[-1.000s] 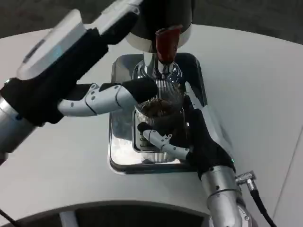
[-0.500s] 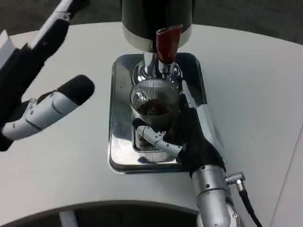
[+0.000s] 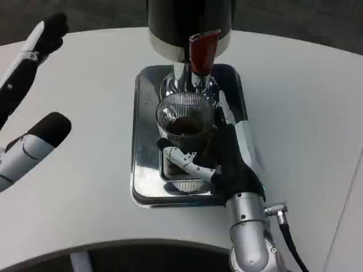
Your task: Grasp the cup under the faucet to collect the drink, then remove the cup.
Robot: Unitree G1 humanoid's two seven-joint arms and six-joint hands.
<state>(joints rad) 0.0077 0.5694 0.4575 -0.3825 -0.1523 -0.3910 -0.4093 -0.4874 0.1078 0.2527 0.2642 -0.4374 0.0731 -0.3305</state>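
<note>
The cup (image 3: pixel 185 120), a ribbed clear glass with dark drink in its lower part, stood on the shiny metal tray (image 3: pixel 146 170) at the middle of the white desk (image 3: pixel 300 113), directly below the faucet (image 3: pixel 193 79). The faucet's red lever (image 3: pixel 203 52) hung just above the cup's rim at about 1 o'clock from it, under the dark body of the dispenser (image 3: pixel 190 22) at 12 o'clock.

The right hand (image 3: pixel 218 161) reached in from 5 o'clock on its silver forearm (image 3: pixel 249 238). Its fingers (image 3: pixel 187 161) were open around the cup: one white and black finger curved across the near side at the base, while another ran up the cup's right side at 3 o'clock. The hand was not yet grasping the glass, which remained upright on the tray's drip grate (image 3: pixel 178 175).

The left hand (image 3: pixel 28 107) was at 9 o'clock, well apart from the tray and cup, raised above the desk near the picture's left edge. Its fingers (image 3: pixel 48 130) were spread apart and released, with nothing between them; one black-tipped finger pointed toward 1 o'clock at the upper left, another lay lower and nearer the tray.

A black cable (image 3: pixel 295 249) ran from the right wrist toward 5 o'clock.
</note>
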